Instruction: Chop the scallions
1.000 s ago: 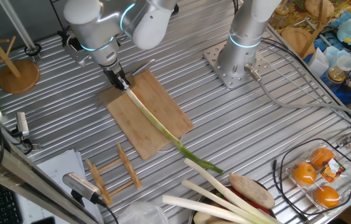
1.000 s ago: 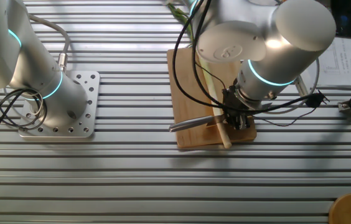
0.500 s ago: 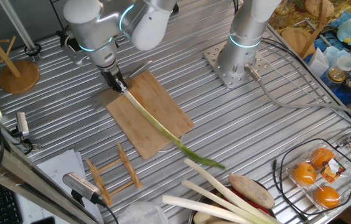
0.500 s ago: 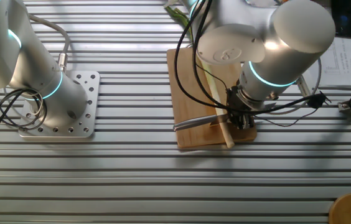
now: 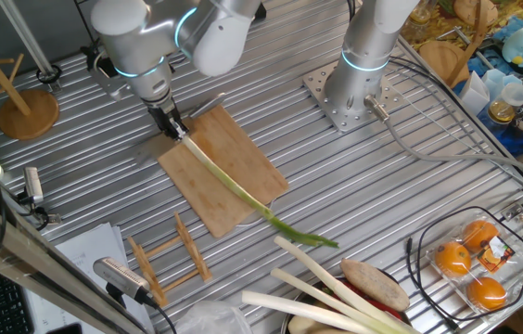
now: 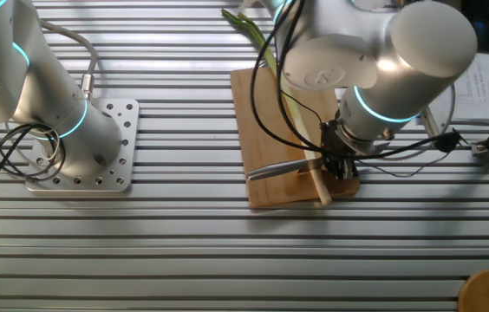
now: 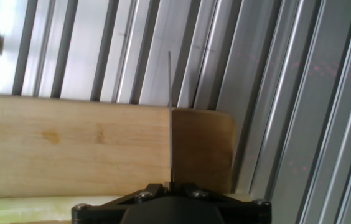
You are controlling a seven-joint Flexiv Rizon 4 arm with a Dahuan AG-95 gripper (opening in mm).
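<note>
The tool [image 5: 176, 127] gripped a knife [image 6: 281, 168] at the board's [image 5: 223, 168] far corner, fingers pinched on its blade, the handle lying out over the board edge. 1 scallion [image 5: 243, 194] lay lengthwise along the board, its pale end beside the tool and its green tip past the board's near end, on the bench [image 5: 373, 186].
</note>
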